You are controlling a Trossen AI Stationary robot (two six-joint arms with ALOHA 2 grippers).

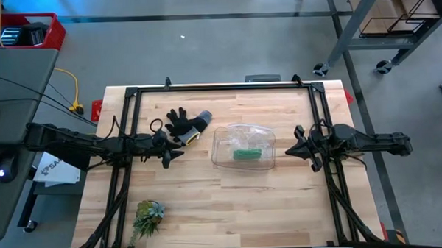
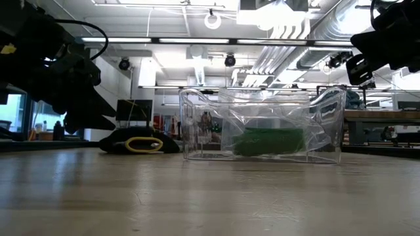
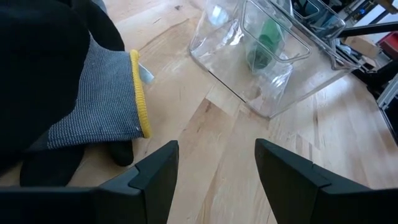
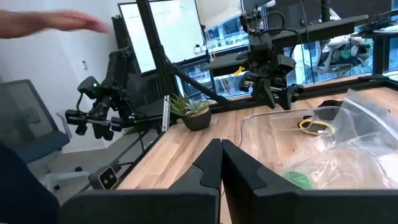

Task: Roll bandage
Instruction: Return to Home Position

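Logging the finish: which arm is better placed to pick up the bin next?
Probably right: right gripper hangs closer to the bin, though shut. Left gripper is open but farther, by the glove.

A pale wooden worktop [image 1: 231, 193] stands on a grey concrete floor [image 1: 204, 51]. To its left sits a grey desk [image 1: 13, 80], with a red crate [image 1: 45, 34] beyond it and a yellow cable [image 1: 74, 96] trailing on the floor between desk and worktop. A metal rack [image 1: 365, 16] on castors stands off the far right corner. Overhead, long strip lights [image 2: 164, 40] and silver ducts [image 2: 321, 29] cross an open ceiling. Large windows [image 4: 348, 46] line one wall, near a white board [image 4: 171, 31].
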